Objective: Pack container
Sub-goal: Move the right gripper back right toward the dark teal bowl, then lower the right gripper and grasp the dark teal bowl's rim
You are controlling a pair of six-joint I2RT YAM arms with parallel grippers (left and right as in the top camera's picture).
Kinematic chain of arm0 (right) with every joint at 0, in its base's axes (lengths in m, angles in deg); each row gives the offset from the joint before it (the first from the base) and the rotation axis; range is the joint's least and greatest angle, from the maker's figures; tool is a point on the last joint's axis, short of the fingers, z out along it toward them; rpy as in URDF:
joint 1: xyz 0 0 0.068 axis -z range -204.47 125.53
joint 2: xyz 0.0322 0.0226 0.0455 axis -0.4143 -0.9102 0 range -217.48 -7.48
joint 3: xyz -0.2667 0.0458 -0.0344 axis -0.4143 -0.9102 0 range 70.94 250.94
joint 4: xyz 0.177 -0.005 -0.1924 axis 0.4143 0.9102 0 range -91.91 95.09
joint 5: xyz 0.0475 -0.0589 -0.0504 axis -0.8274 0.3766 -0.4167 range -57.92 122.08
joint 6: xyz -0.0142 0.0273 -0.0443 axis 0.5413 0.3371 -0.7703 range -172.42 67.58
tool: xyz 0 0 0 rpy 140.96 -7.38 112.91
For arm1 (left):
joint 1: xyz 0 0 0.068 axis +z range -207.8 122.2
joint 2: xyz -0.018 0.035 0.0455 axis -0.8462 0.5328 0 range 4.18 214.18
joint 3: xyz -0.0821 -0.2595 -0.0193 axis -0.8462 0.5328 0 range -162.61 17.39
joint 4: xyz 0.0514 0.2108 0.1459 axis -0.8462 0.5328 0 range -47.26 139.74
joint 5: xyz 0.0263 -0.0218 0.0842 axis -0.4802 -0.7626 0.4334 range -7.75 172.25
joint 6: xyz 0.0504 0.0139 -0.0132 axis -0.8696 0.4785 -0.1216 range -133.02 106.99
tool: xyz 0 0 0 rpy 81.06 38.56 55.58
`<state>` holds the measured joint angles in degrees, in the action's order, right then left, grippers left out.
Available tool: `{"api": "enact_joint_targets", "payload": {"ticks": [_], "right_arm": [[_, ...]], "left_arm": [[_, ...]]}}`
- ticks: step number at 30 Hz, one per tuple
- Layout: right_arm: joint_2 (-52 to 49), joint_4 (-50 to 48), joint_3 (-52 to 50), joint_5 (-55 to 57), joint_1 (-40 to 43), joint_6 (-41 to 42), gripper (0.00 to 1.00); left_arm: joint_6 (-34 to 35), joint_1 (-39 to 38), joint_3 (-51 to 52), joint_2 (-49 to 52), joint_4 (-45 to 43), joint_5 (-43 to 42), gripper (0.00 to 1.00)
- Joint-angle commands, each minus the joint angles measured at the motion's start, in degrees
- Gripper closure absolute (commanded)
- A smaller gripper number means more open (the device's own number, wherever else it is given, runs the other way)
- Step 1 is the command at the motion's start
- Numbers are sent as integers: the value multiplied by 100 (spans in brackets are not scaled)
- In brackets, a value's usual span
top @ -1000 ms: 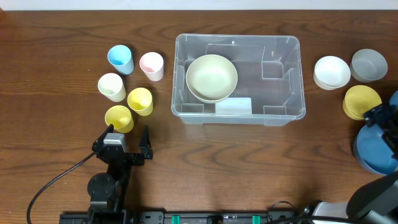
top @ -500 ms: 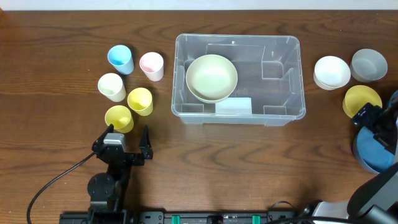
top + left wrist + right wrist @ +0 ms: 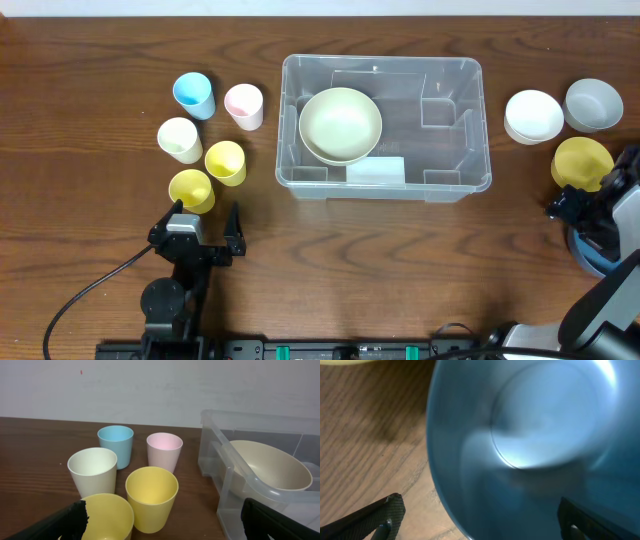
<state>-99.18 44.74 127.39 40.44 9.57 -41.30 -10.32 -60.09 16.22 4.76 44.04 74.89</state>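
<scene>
At the left of the brown wooden desk point(image 3: 90, 60) stand five small plastic cups: a blue cup point(image 3: 193, 95), a pink cup point(image 3: 244, 105), a cream cup point(image 3: 179, 139), an upper yellow cup point(image 3: 225, 162) and a lower yellow cup point(image 3: 191, 190). Just below that last one the left fingers point(image 3: 65, 522) are spread wide, holding nothing. The large clear rectangular plastic container point(image 3: 470, 120) sits upright mid-desk, a pale cream round bowl point(image 3: 340, 124) in its left half. Right of it lie a white bowl point(image 3: 533, 116), a grey bowl point(image 3: 593, 103) and a yellow bowl point(image 3: 580, 162). At the right edge the right fingers point(image 3: 380, 517) are spread wide over a blue round bowl point(image 3: 530, 435), not closed on it
</scene>
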Motion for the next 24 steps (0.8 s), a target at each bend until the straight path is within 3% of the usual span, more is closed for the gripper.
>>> {"api": "enact_joint_targets", "payload": {"ticks": [1, 19, 24], "right_arm": [[17, -85, -127, -46, 9, 278, 4], [2, -428, -592, -131, 9, 365, 16], [2, -428, -592, -129, 9, 474, 39]], "left_arm": [[-94, 28, 94, -35, 199, -103, 2], [-94, 28, 94, -35, 199, -103, 2], [-94, 28, 94, -35, 199, -103, 2]]}}
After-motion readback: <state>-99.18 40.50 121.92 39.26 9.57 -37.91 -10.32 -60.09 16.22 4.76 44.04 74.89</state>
